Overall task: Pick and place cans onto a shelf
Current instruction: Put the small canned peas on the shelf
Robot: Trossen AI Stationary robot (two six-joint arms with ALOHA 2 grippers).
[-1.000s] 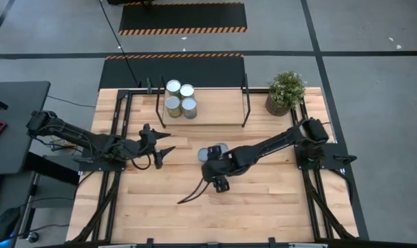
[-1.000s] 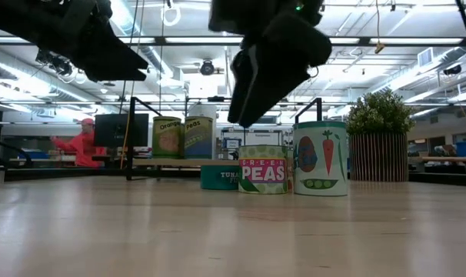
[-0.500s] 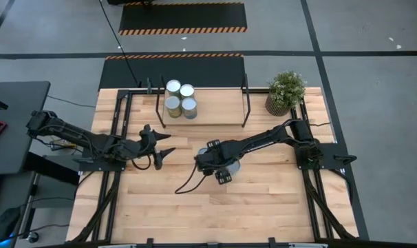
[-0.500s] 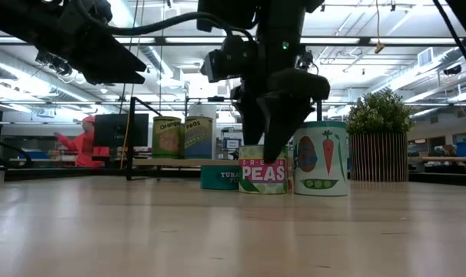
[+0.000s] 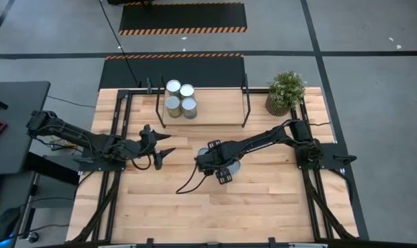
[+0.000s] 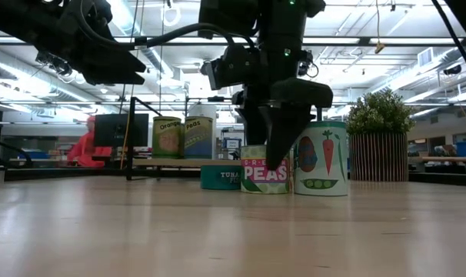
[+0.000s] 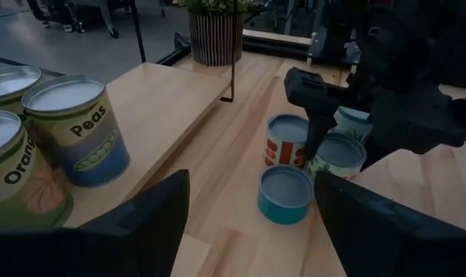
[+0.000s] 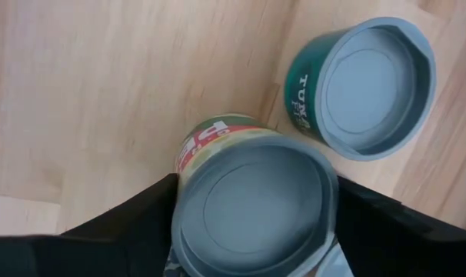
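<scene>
A green peas can [image 6: 256, 175] stands on the table among loose cans, next to a low teal tuna can [image 8: 364, 85]. My right gripper [image 8: 252, 208] points down over the peas can [image 8: 252, 204], its fingers closed on its two sides. Several more cans [image 5: 181, 98] stand at the left end of the shelf [image 5: 219, 114], a light board in a black frame at the far side. My left gripper [image 7: 252, 223] hovers open above the table's left half [image 5: 160, 146], holding nothing. My right gripper pinches the peas can between its two fingers [image 8: 133, 223], one on each side of the can's wall just under the top rim [image 8: 179, 219]. The fingers come from above, pointing steeply down. The can stands upright with its bottom on the table.
A taller can with a carrot picture [image 6: 321, 158] stands just right of the peas can, and a red-and-white can [image 7: 285, 142] just beyond it toward the shelf. A potted plant [image 5: 286, 89] sits at the far right corner. Bare tabletop [image 5: 215, 207] lies toward the near edge.
My right gripper has tipped from a slant to pointing nearly straight down and has sunk over the peas can, so that its fingers now stand at the can's sides. The cans have stayed where they were.
</scene>
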